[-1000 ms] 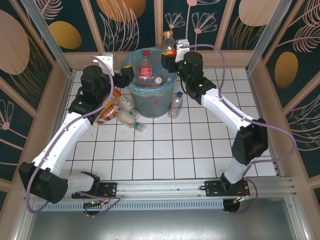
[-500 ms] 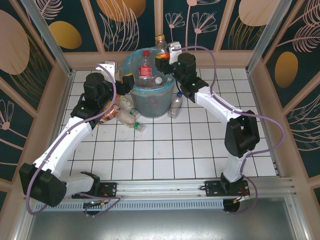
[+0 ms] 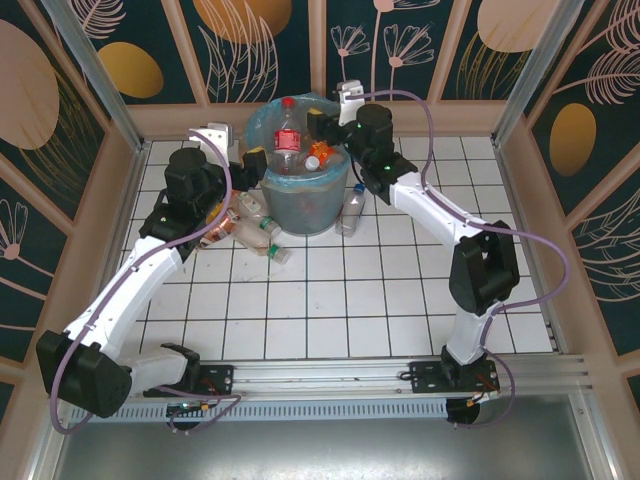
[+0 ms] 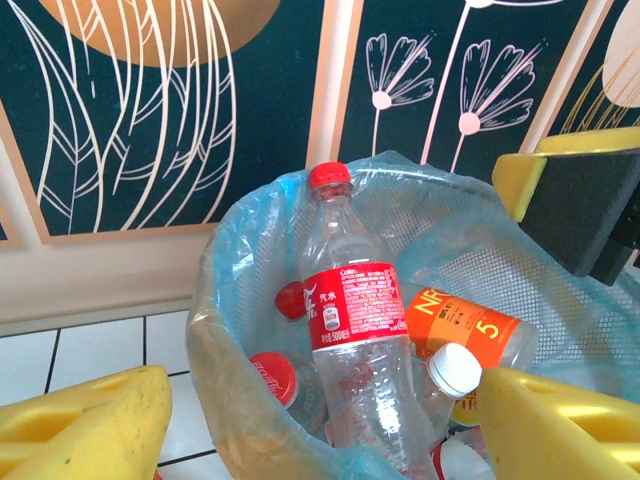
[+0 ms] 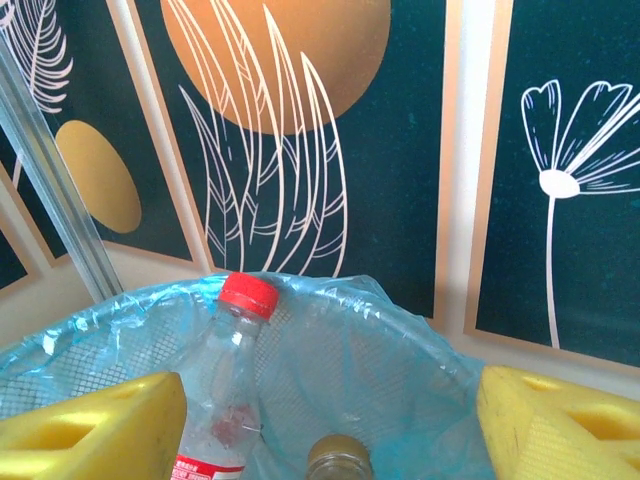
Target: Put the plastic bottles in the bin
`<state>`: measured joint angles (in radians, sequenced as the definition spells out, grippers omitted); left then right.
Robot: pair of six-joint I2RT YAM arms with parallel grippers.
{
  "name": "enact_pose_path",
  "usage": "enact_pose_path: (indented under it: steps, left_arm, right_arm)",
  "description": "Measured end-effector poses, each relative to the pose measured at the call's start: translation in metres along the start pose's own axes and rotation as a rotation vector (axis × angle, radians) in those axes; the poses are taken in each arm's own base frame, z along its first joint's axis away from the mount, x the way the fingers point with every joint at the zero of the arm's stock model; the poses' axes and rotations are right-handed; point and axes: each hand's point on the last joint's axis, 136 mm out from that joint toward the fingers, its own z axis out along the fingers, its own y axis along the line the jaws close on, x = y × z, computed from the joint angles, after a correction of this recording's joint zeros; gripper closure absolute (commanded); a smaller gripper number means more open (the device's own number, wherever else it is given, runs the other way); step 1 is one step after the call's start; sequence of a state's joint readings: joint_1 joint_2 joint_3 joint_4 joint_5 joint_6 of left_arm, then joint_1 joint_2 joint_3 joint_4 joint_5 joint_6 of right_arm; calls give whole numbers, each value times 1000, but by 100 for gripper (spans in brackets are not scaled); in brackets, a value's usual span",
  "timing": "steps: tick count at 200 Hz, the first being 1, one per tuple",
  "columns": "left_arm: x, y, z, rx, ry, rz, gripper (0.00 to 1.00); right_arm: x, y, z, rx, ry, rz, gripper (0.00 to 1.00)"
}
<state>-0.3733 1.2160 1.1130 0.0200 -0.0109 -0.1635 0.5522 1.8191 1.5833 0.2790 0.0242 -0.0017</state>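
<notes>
The bin [image 3: 300, 208], grey-blue with a pale blue bag, stands at the back of the tiled floor. In it a clear red-capped plastic bottle [image 3: 288, 132] stands upright, with an orange-labelled bottle [image 3: 318, 155] lying beside it. My right gripper [image 3: 325, 120] hovers open over the bin's right rim. In the right wrist view its yellow fingers [image 5: 90, 430] are wide apart, with a bottle top [image 5: 338, 462] loose below them. My left gripper [image 3: 252, 158] is open at the bin's left rim. The left wrist view looks into the bin [image 4: 215, 330] at the orange-labelled bottle [image 4: 465, 330] and the upright bottle [image 4: 350, 310].
More bottles lie on the tiles: a crushed orange one [image 3: 225, 218] and a clear one [image 3: 262, 230] left of the bin, another clear one [image 3: 352, 208] against its right side. Patterned walls enclose the floor on three sides. The near tiles are bare.
The right gripper swung left over the bin and opened; the orange-labelled bottle it carried now lies in the bin. The left arm has barely moved.
</notes>
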Motion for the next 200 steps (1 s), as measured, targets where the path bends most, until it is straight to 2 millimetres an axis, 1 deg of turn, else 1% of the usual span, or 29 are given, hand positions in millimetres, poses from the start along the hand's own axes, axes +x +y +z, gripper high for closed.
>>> enact_pose_path:
  steps: [26, 57, 82, 98, 99, 104, 117, 133, 145, 151, 155, 160, 171, 172, 181, 182, 186, 187, 189, 190, 193, 194, 200]
  left_arm:
    - [0, 0, 0, -1, 1, 3, 20]
    - [1, 0, 0, -2, 1, 7, 20]
    - [1, 0, 0, -2, 2, 7, 21]
    - [1, 0, 0, -1, 2, 7, 22]
    - [1, 0, 0, -1, 2, 7, 22]
    - [1, 0, 0, -1, 2, 7, 22]
    - [1, 0, 0, 2, 3, 7, 22]
    - [4, 1, 0, -4, 15, 6, 22]
    - [7, 3, 0, -14, 29, 2, 22]
    - [8, 3, 0, -18, 35, -1, 22]
    - [9, 4, 0, -23, 41, -4, 22]
    - [9, 5, 0, -26, 44, -7, 22]
    - [9, 5, 0, -30, 47, -19, 22]
    - [9, 5, 0, -32, 48, -22, 22]
    - [9, 6, 0, -33, 52, -33, 22]
    - [9, 6, -1, -33, 52, -35, 22]
    - [9, 6, -1, -33, 52, -43, 22]
    - [9, 6, -2, -33, 54, -43, 22]
    - [9, 6, -2, -33, 54, -46, 22]
    - [9, 5, -2, -32, 54, -47, 22]
    - [9, 5, -3, -30, 53, -54, 22]
    - [9, 5, -3, -30, 53, -54, 22]
    - [9, 4, -7, -23, 46, -67, 22]
  right_arm:
    - [-7, 2, 0, -8, -8, 23, 23]
    - [-12, 6, -2, -24, 14, 58, 26]
    - [-17, 9, -13, -26, 44, 89, 27]
    - [-26, 12, -27, -27, 48, 112, 29]
    - [-28, 12, -31, -28, 44, 119, 30]
    - [-29, 12, -37, -24, 45, 128, 30]
    - [-36, 11, -62, -20, 37, 158, 31]
    - [-37, 8, -95, -6, 40, 195, 30]
    - [-35, 4, -115, 13, 38, 222, 30]
    - [-32, 1, -121, 26, 41, 232, 30]
    - [-26, -3, -128, 42, 51, 244, 29]
    - [-22, -4, -131, 50, 56, 250, 29]
    - [-5, -14, -137, 86, 89, 272, 29]
    - [1, -15, -137, 92, 102, 277, 29]
    - [21, -27, -138, 125, 141, 303, 29]
    - [27, -30, -138, 134, 153, 310, 28]
    - [34, -34, -138, 144, 169, 321, 28]
    - [41, -37, -138, 155, 183, 325, 28]
    - [47, -40, -138, 164, 197, 329, 28]
    - [47, -40, -138, 164, 197, 329, 28]
    - [59, -46, -138, 182, 224, 346, 28]
    - [59, -46, -138, 182, 224, 346, 28]
    - [81, -56, -138, 213, 273, 363, 27]
